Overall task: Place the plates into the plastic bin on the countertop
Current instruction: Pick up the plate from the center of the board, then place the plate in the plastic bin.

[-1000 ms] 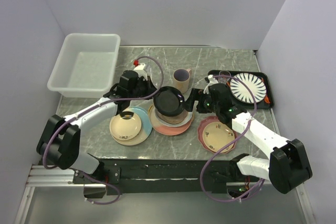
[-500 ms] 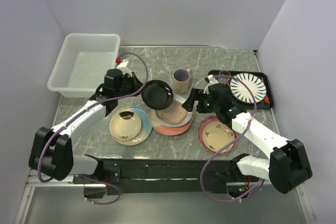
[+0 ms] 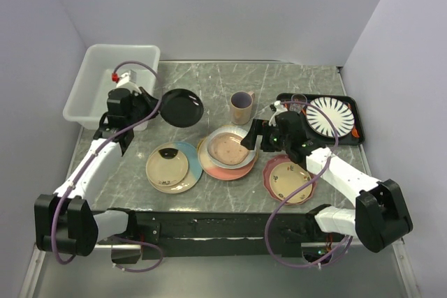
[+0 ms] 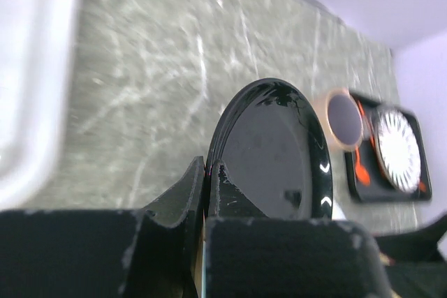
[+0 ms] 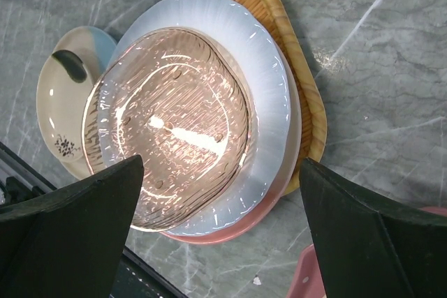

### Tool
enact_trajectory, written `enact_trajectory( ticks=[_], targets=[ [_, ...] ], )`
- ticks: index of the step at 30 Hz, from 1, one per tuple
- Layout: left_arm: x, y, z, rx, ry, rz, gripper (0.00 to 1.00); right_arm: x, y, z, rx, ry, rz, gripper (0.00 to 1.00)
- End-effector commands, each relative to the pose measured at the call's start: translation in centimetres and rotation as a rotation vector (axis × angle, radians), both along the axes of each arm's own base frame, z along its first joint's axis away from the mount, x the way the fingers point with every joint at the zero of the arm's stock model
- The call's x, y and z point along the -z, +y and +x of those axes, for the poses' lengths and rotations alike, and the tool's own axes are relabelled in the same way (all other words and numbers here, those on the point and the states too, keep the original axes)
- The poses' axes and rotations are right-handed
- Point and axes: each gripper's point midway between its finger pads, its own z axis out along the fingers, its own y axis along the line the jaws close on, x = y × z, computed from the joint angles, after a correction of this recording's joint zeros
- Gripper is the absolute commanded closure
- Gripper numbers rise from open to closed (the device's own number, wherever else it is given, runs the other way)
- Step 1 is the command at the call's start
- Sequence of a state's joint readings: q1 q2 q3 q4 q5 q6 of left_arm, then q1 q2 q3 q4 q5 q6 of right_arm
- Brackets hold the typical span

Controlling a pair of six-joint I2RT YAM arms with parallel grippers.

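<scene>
Nothing is binned yet: the left gripper (image 3: 155,106), clamped on the rim of the glossy black round plate (image 3: 181,107), holds it airborne with the empty translucent white plastic bin (image 3: 78,99) just to its left, while the right gripper (image 3: 253,135), jaws apart, hangs over the remaining stacked plates (image 3: 227,150).
</scene>
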State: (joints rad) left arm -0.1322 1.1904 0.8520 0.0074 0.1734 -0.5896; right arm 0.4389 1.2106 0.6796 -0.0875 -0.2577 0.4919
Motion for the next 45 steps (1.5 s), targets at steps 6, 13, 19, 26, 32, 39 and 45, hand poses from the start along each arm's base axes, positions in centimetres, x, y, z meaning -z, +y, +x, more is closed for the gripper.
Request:
enact_trajectory(
  ticks=[6,13,19,26,32,39,45],
  targets=[
    [-7.8,6.2,1.1,-0.256,-0.161,-0.108,0.99,-1.6,0.6,0.3,-0.041,-0.091,0.022,0.00],
    [-7.3,11.2,1.6,-0.394,-0.136,-0.142,0.99,-1.5,0.3,0.3,-0.035,-0.089,0.011,0.00],
    [-6.4,13.9,0.9,-0.463,-0.131,-0.181,0.99,-1.9,0.0,0.3,-0.024,-0.105,0.006,0.00],
    [-6.2,14.2,1.2,-0.453,-0.121,-0.189,0.99,-1.5,-0.1,0.2,-0.022,-0.097,-0.007,0.00],
    [-5.1,15.4,1.9,-0.502,-0.098,-0.203,0.99,-1.6,-0.3,0.3,-0.014,-0.101,-0.014,0.00],
    [-3.2,17.4,3.6,-0.602,-0.036,-0.212,0.99,-1.3,-0.3,0.6,-0.009,-0.092,-0.024,0.00],
    [-0.4,18.4,5.8,-0.642,0.049,-0.223,0.99,-1.0,-0.2,0.6,-0.014,-0.078,-0.026,0.00]
  ],
)
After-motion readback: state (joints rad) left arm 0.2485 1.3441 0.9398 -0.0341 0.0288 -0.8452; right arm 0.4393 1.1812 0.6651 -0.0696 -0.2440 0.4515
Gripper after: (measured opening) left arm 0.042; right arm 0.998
